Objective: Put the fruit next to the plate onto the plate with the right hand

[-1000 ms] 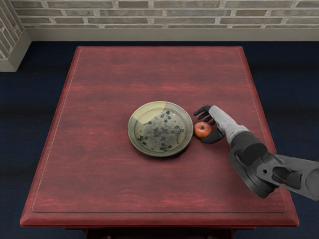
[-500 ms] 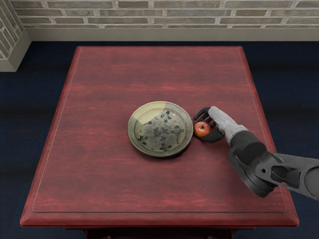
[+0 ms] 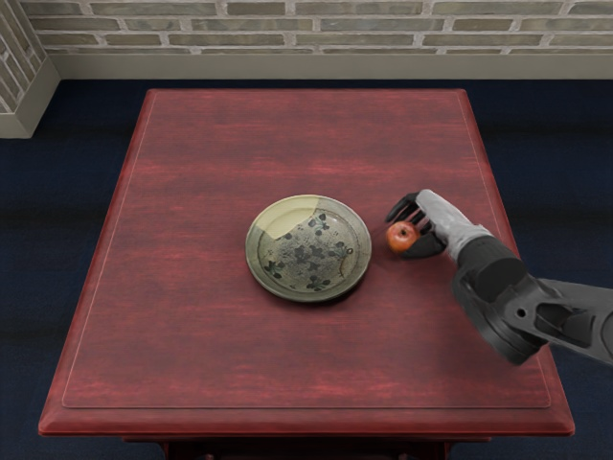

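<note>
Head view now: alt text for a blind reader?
The robot's right hand, reaching in from the right, is closed around a small red fruit just right of a speckled green plate, not touching it. The plate sits at the centre of a red wooden table; no left arm shows.

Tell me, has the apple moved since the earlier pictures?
Yes. The apple, in the right hand, shifted rightward and slightly up in the picture, away from the plate.

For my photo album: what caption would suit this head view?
Right robot hand grips a small red fruit beside the speckled plate on a red table.
</note>
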Robot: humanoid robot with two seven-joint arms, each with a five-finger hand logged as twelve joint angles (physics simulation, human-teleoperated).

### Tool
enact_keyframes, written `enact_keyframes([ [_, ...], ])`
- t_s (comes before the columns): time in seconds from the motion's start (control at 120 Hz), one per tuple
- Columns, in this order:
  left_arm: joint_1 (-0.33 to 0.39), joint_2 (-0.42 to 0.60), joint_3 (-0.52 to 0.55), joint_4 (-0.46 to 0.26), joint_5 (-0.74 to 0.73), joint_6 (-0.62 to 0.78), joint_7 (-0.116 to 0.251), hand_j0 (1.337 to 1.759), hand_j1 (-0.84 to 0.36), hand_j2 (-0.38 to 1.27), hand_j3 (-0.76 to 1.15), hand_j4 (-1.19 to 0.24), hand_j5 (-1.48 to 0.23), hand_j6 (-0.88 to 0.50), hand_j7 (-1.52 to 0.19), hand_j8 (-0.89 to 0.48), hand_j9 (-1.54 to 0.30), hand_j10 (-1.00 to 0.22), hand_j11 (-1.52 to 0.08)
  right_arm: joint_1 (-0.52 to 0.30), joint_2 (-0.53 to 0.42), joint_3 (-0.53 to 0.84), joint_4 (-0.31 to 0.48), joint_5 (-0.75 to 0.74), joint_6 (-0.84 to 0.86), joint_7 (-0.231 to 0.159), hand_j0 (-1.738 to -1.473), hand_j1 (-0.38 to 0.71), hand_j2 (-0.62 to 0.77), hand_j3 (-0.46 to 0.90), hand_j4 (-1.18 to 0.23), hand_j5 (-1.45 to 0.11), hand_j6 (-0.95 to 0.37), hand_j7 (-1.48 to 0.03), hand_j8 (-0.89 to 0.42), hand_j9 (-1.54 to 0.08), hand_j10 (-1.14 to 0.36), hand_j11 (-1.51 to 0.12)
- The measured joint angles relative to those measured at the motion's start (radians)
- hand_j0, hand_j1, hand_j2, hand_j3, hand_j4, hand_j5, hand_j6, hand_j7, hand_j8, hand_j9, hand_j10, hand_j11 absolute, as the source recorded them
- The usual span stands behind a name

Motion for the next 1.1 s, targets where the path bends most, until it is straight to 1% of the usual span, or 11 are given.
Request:
enact_keyframes([
  [0.125,0.0,0.0,0.0,0.0,0.0,0.0,0.0,1.658,0.07,0.05,0.0,-0.23,-0.3,-0.23,-0.3,-0.23,-0.3,-0.23,-0.3,0.05,-0.017,0.001,0.021,0.036,0.024,-0.001,-1.658,0.28,0.15,0.0,-0.58,-0.79,-0.47,-0.77,-0.45,-0.78,-0.58,-0.78],
  [0.342,0.0,0.0,0.0,0.0,0.0,0.0,0.0,1.658,0.07,0.05,0.0,-0.23,-0.3,-0.23,-0.3,-0.23,-0.3,-0.23,-0.3,0.143,-0.015,0.002,0.048,0.111,0.066,-0.001,-1.658,0.29,0.17,0.0,-0.58,-0.8,-0.47,-0.77,-0.44,-0.79,-0.58,-0.79],
  [0.483,0.0,0.0,0.0,0.0,0.0,0.0,0.0,1.658,0.07,0.05,0.0,-0.23,-0.3,-0.23,-0.3,-0.23,-0.3,-0.23,-0.3,0.179,0.027,0.003,0.053,0.132,0.086,-0.001,-1.658,0.29,0.2,0.0,-0.58,-0.8,-0.46,-0.78,-0.44,-0.79,-0.58,-0.79],
  [0.55,0.0,0.0,0.0,0.0,0.0,0.0,0.0,1.658,0.07,0.05,0.0,-0.23,-0.3,-0.23,-0.3,-0.23,-0.3,-0.23,-0.3,0.193,0.055,0.002,0.054,0.136,0.09,-0.001,-1.658,0.29,0.2,0.0,-0.59,-0.79,-0.51,-0.78,-0.45,-0.78,-0.59,-0.78],
  [0.608,0.0,0.0,0.0,0.0,0.0,0.0,0.0,1.658,0.07,0.05,0.0,-0.23,-0.3,-0.23,-0.3,-0.23,-0.3,-0.23,-0.3,0.203,0.079,0.001,0.054,0.139,0.093,-0.001,-1.658,0.28,0.24,0.0,-0.59,-0.8,-0.5,-0.78,-0.46,-0.79,-0.59,-0.79],
  [0.658,0.0,0.0,0.0,0.0,0.0,0.0,0.0,1.658,0.07,0.05,0.0,-0.23,-0.3,-0.23,-0.3,-0.23,-0.3,-0.23,-0.3,0.208,0.098,-0.002,0.055,0.14,0.094,0.0,-1.658,0.28,0.2,0.0,-0.59,-0.79,-0.52,-0.78,-0.46,-0.79,-0.6,-0.79],
  [0.667,0.0,0.0,0.0,0.0,0.0,0.0,0.0,1.658,0.07,0.05,0.0,-0.23,-0.3,-0.23,-0.3,-0.23,-0.3,-0.23,-0.3,0.208,0.101,-0.003,0.055,0.14,0.094,0.0,-1.658,0.29,0.24,0.0,-0.59,-0.79,-0.52,-0.78,-0.46,-0.79,-0.6,-0.79],
  [0.742,0.0,0.0,0.0,0.0,0.0,0.0,0.0,1.658,0.07,0.05,0.0,-0.23,-0.3,-0.23,-0.3,-0.23,-0.3,-0.23,-0.3,0.212,0.121,-0.01,0.054,0.139,0.094,0.0,-1.658,0.32,0.13,0.0,-0.6,-0.79,-0.55,-0.78,-0.5,-0.79,-0.6,-0.79],
  [0.85,0.0,0.0,0.0,0.0,0.0,0.0,0.0,1.658,0.07,0.05,0.0,-0.23,-0.3,-0.23,-0.3,-0.23,-0.3,-0.23,-0.3,0.215,0.132,-0.01,0.052,0.145,0.092,0.0,-1.658,0.24,0.05,0.0,-0.52,-0.68,-0.49,-0.68,-0.46,-0.68,-0.52,-0.68],
  [0.975,0.0,0.0,0.0,0.0,0.0,0.0,0.0,1.658,0.07,0.05,0.0,-0.23,-0.3,-0.23,-0.3,-0.23,-0.3,-0.23,-0.3,0.219,0.123,-0.005,0.049,0.158,0.093,0.0,-1.658,0.17,-0.01,0.0,-0.45,-0.58,-0.43,-0.58,-0.42,-0.58,-0.45,-0.58],
  [1.1,0.0,0.0,0.0,0.0,0.0,0.0,0.0,1.658,0.07,0.05,0.0,-0.23,-0.3,-0.23,-0.3,-0.23,-0.3,-0.23,-0.3,0.225,0.08,0.044,0.047,0.236,0.147,0.0,-1.658,0.02,-0.02,0.0,-0.32,-0.41,-0.31,-0.41,-0.3,-0.41,-0.32,-0.41],
])
